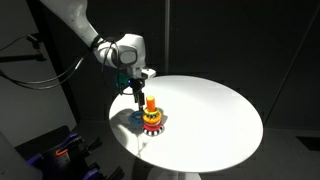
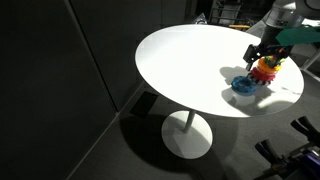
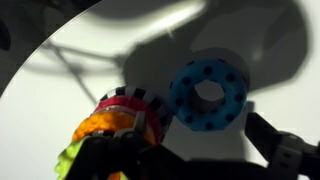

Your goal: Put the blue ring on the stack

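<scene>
The blue ring (image 3: 208,95) lies flat on the white table, touching the side of the stack (image 3: 125,120). The stack has an orange-yellow peg and a smooth red ring on a black-and-white striped base. In both exterior views the blue ring (image 1: 137,117) (image 2: 243,85) sits next to the stack (image 1: 151,115) (image 2: 265,68). My gripper (image 1: 134,88) (image 2: 252,55) hangs above the ring and the stack's near side. In the wrist view its fingers (image 3: 190,160) are open and empty, with the ring just beyond them.
The round white table (image 1: 220,110) (image 2: 180,60) stands on a single pedestal in a dark room. Its curved edge runs well away from the ring in the wrist view (image 3: 40,60). Dark equipment sits on the floor beside the table (image 1: 60,150).
</scene>
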Robot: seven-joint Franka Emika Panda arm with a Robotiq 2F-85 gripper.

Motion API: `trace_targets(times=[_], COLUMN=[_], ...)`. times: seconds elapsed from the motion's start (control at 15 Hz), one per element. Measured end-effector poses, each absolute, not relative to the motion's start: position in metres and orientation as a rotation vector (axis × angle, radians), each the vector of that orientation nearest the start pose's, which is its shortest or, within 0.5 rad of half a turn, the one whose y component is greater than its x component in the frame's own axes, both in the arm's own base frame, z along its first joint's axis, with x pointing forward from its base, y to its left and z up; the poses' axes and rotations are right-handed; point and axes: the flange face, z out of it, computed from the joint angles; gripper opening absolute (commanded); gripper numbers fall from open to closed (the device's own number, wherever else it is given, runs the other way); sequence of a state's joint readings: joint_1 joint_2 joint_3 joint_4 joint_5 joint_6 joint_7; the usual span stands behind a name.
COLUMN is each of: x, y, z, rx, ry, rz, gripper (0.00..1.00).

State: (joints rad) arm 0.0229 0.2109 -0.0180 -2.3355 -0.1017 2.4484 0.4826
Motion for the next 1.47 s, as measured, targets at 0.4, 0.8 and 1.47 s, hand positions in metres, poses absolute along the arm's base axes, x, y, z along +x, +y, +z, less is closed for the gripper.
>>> trace_targets(times=[0.4, 0.8, 1.47], x=[0.521, 0.522, 0.524], y=[0.025, 0.037, 0.053], z=[0.221, 0.206, 0.182], rx=[-3.185, -3.195, -3.206], ry=[0.561, 0.522, 0.452], rz=[0.15, 0.174, 0.183], gripper=[1.0, 1.0, 1.0])
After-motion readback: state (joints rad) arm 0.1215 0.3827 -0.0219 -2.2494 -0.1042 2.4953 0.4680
